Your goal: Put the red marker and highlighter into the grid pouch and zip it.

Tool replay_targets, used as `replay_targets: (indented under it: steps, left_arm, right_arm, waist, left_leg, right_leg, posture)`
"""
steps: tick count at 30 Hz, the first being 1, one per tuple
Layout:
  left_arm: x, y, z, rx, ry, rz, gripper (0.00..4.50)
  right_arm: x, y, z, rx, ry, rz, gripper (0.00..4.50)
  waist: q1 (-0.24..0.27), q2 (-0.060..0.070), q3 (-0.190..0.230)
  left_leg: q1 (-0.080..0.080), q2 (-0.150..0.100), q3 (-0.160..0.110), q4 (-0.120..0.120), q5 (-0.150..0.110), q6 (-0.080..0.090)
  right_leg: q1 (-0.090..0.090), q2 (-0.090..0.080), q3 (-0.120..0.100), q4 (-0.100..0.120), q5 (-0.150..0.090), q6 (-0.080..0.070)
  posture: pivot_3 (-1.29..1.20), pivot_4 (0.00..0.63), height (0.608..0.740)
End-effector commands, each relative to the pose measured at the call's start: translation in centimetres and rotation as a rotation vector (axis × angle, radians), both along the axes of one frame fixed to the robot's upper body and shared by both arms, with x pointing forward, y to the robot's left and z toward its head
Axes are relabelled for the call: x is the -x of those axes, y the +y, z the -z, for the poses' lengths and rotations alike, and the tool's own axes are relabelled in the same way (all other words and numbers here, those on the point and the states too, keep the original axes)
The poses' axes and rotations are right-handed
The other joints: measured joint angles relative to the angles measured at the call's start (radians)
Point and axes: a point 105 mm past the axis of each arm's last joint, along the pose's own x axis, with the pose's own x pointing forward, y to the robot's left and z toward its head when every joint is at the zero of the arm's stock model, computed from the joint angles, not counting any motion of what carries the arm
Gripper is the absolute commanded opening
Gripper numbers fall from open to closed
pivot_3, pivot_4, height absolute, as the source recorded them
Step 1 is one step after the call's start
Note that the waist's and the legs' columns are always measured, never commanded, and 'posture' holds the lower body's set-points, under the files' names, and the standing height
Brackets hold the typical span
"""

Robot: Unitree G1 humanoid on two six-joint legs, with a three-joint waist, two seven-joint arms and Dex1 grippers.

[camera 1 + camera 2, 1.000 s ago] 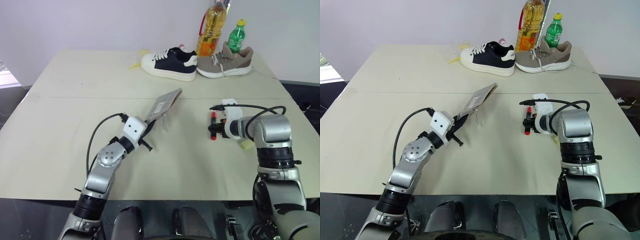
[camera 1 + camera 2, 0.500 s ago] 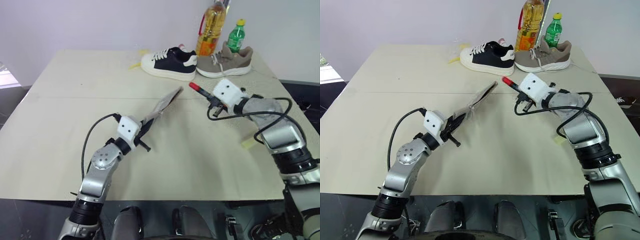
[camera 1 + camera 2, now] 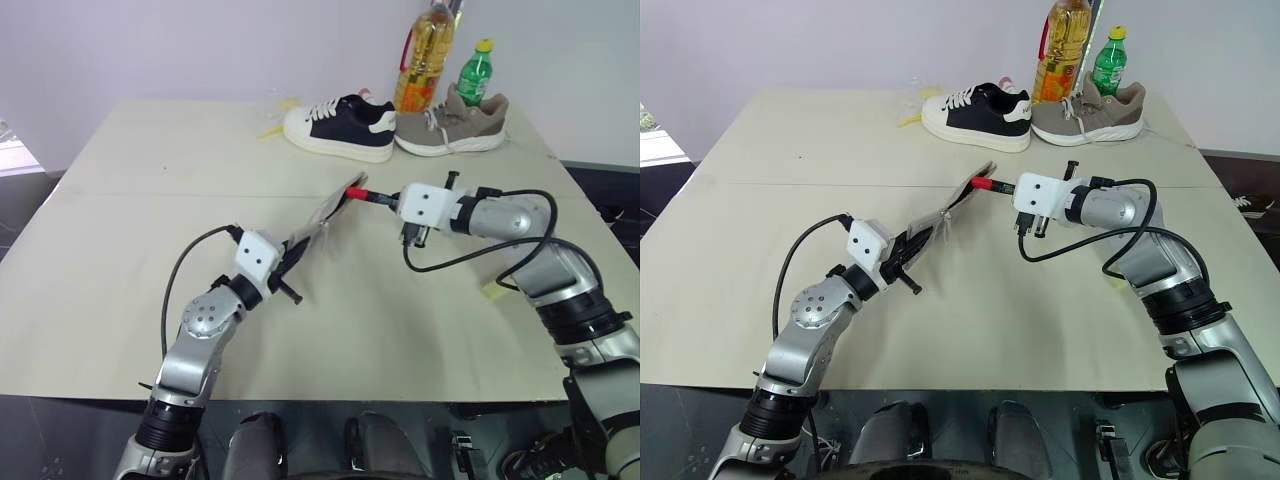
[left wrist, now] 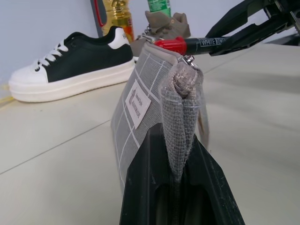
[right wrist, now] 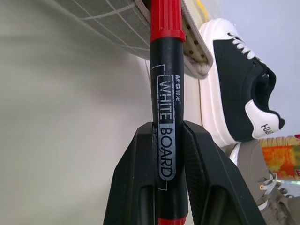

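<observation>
My left gripper (image 4: 180,140) is shut on a lower corner of the grid pouch (image 3: 325,215), a grey fabric pouch with white lines and a small label. It holds the pouch tilted up above the table. My right gripper (image 5: 166,136) is shut on the red marker (image 5: 166,70), which has a black barrel printed "WHITE BOARD" and a red end. The marker (image 3: 362,193) lies nearly level with its red end at the pouch's upper edge by the zipper. I cannot tell if it is inside. The pale-yellow highlighter (image 3: 492,290) lies on the table by my right forearm.
At the back of the table (image 3: 120,250) stand a black-and-white sneaker (image 3: 340,125), a grey sneaker (image 3: 450,130), an oil bottle (image 3: 422,55) and a green bottle (image 3: 473,72). A small yellow scrap (image 3: 270,128) lies left of the sneakers.
My right arm lifted the marker off the table and swung it left, up to the pouch's upper edge. The left gripper kept the pouch raised in place.
</observation>
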Motion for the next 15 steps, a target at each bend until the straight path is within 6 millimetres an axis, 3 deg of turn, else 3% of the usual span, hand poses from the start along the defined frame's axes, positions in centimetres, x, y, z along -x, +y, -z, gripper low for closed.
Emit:
replay_targets:
  steps: [1,6,15]
  left_arm:
    - [0.5,-0.6,-1.5,0.006,-0.059,0.033,0.0]
    - [0.7,-1.1,-1.8,-0.035,-0.066,0.094,0.0]
    - [1.7,-1.9,-2.2,-0.098,-0.03,0.24,0.0]
  right_arm:
    - [0.3,0.3,-1.4,0.052,-0.069,-0.048,0.25]
    - [1.3,1.1,-1.3,0.386,-0.225,-0.251,0.25]
    - [2.9,4.1,-1.1,0.487,-0.332,-0.556,0.25]
  waist:
    - [0.0,0.0,0.0]
    - [-0.001,0.001,0.0]
    - [-0.003,0.001,0.001]
  left_leg:
    - [0.0,0.0,0.0,0.0,0.0,0.0]
    - [0.0,0.0,0.0,0.0,0.0,0.0]
    - [0.001,0.0,0.001,0.0,0.006,-0.01]
  right_leg:
    - [0.0,0.0,0.0,0.0,0.0,0.0]
    - [0.0,0.0,0.0,0.0,0.0,0.0]
    - [0.0,0.001,0.0,0.0,0.0,0.0]
  posture:
    - [0.0,0.15,0.713]
    - [0.0,0.15,0.713]
    - [0.0,0.15,0.713]
